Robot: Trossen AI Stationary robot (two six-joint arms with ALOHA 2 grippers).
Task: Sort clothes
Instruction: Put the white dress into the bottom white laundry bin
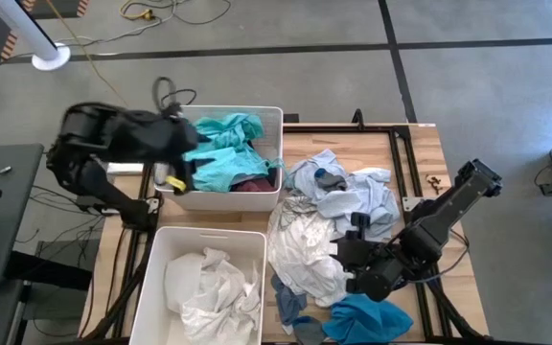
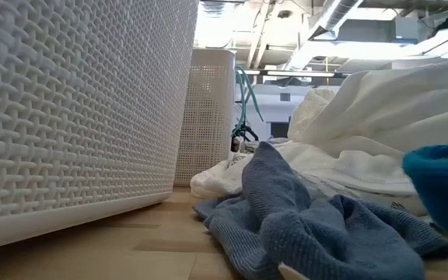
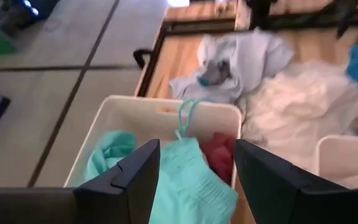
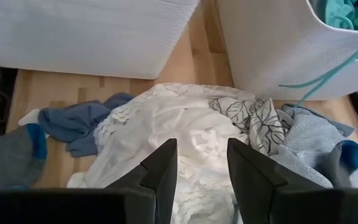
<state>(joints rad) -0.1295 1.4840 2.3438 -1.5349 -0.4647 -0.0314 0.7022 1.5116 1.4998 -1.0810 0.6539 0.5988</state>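
Observation:
My left gripper [image 1: 185,161] is open above the far white bin [image 1: 268,115], over a teal garment [image 3: 191,183] that lies in the bin beside a maroon one [image 3: 219,152]. A teal drawstring [image 4: 319,76] hangs over the bin's wall. My right gripper [image 4: 202,163] is open well above a white garment [image 4: 166,124] in the pile on the table [image 1: 300,244]. The pile also holds pale grey-blue clothes [image 1: 353,192], a leaf-patterned piece [image 4: 253,118], a blue cloth [image 1: 288,302] and a bright blue garment [image 1: 367,318]. The near bin [image 1: 161,240] holds white clothes [image 1: 209,287].
The two bins stand side by side along the table's left half, close to the pile. A grey sock with a blue toe [image 4: 17,155] lies near the blue cloth [image 4: 79,121]. A black frame rail [image 1: 405,163] runs along the table's right side. Bare wood [image 1: 420,144] shows at the far right.

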